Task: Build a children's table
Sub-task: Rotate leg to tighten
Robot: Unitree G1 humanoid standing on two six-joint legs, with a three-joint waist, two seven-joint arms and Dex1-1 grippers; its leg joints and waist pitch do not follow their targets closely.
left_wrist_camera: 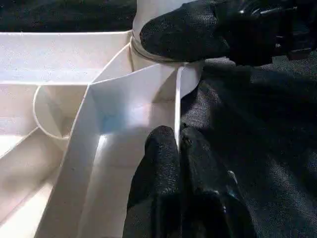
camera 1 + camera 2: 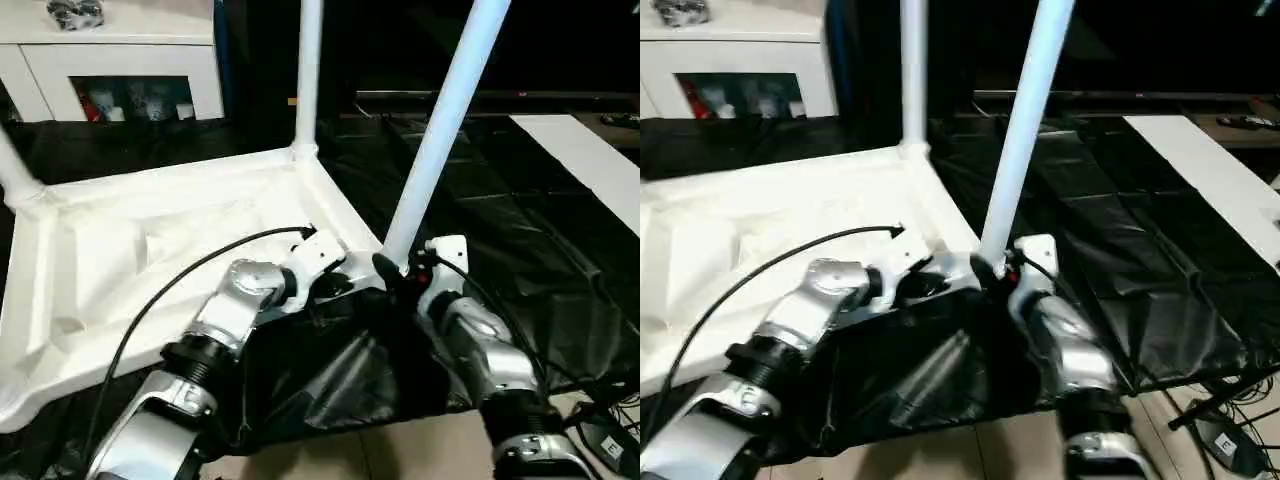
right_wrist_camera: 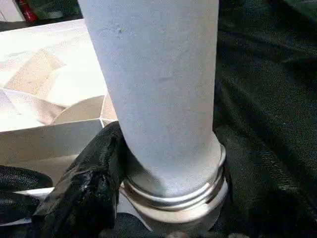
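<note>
The white tabletop lies upside down on a black sheet, ribbed underside up. White legs stand in its sockets: one at the far corner, one at the left edge, and one at the near right corner. My left gripper is shut on the tabletop's thin rim wall just beside that near right corner. My right gripper is closed around the base of the near right leg, one black finger pressed against it right above the socket ring.
A white cabinet with glass doors stands at the back left. A white panel lies on the black sheet at the right. Cables and a small device lie on the floor at the near right.
</note>
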